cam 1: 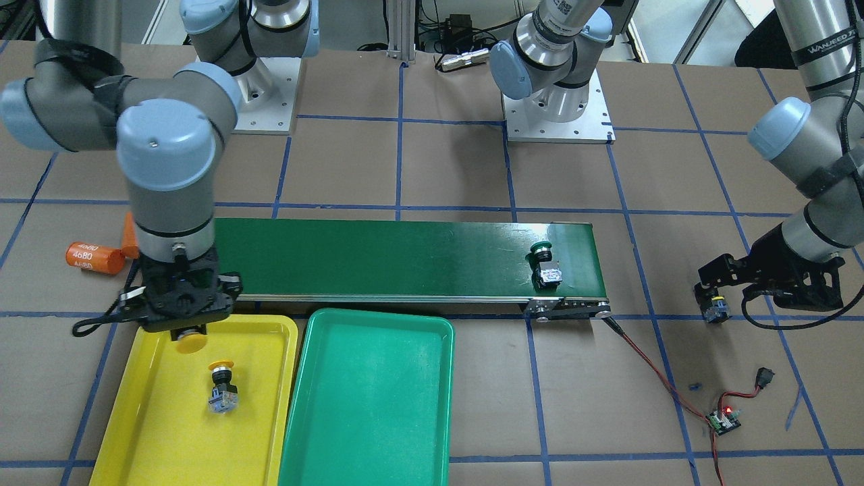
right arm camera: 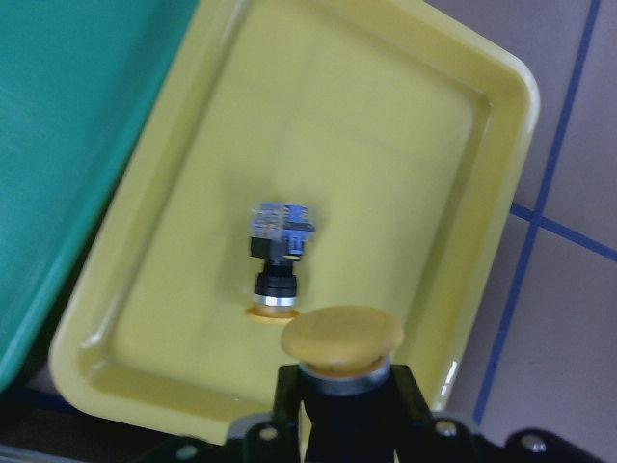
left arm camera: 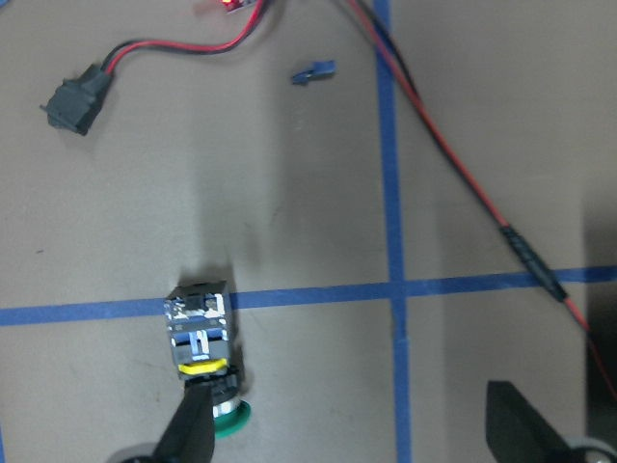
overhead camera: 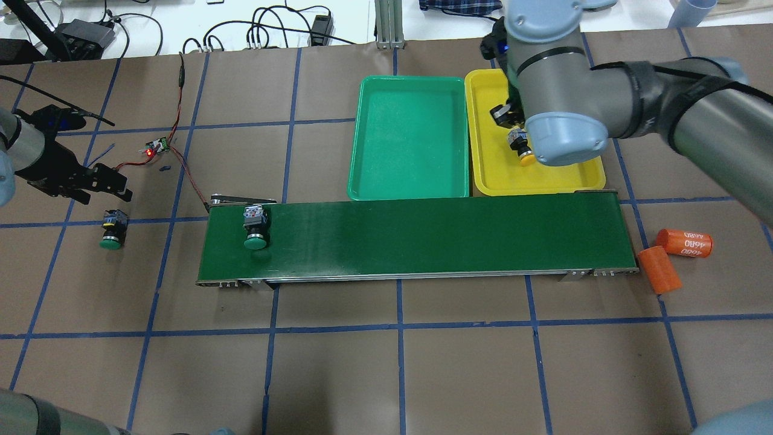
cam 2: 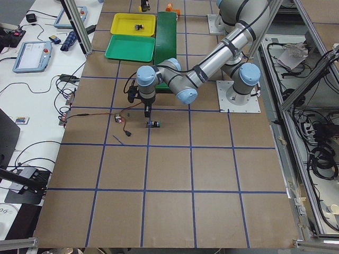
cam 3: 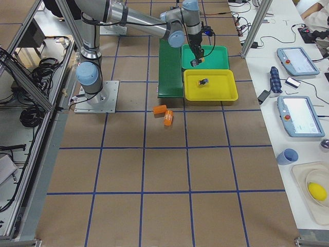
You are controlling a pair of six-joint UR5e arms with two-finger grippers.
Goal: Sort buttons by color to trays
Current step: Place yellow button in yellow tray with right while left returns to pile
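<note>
Hanging over the yellow tray (cam 1: 135, 405) beside the conveyor belt (overhead camera: 423, 235), the right gripper (cam 1: 183, 329) clamps a yellow button (cam 1: 191, 343), likely to drop it by its twin (cam 1: 221, 388). Off the belt's other end, the left gripper (left arm camera: 352, 429), jaws spread, is poised at a green button (overhead camera: 112, 229). A second green button (cam 1: 543, 264) sits on the belt. The orange cylinder (cam 1: 94, 258) by the belt reads "4680".

This is a robotics lab. The bench (cam 2: 175, 174) is papered in brown and marked off in squares with blue tape (overhead camera: 398, 326). On the bench, two robot arm bases are bolted to metal plates (cam 1: 594, 128), and a small dark-green conveyor belt (overhead camera: 416, 238) runs across its middle. Aluminium frame posts (cam 2: 74, 24) stand at the bench's edge. Beside the bench, a white side table (cam 3: 262, 170) carries teach pendants (cam 3: 298, 116). On the bench's other side, black cable bundles (cam 3: 23, 72) hang in a frame, and a power brick (overhead camera: 81, 33) with more cables lies beyond its far edge.
</note>
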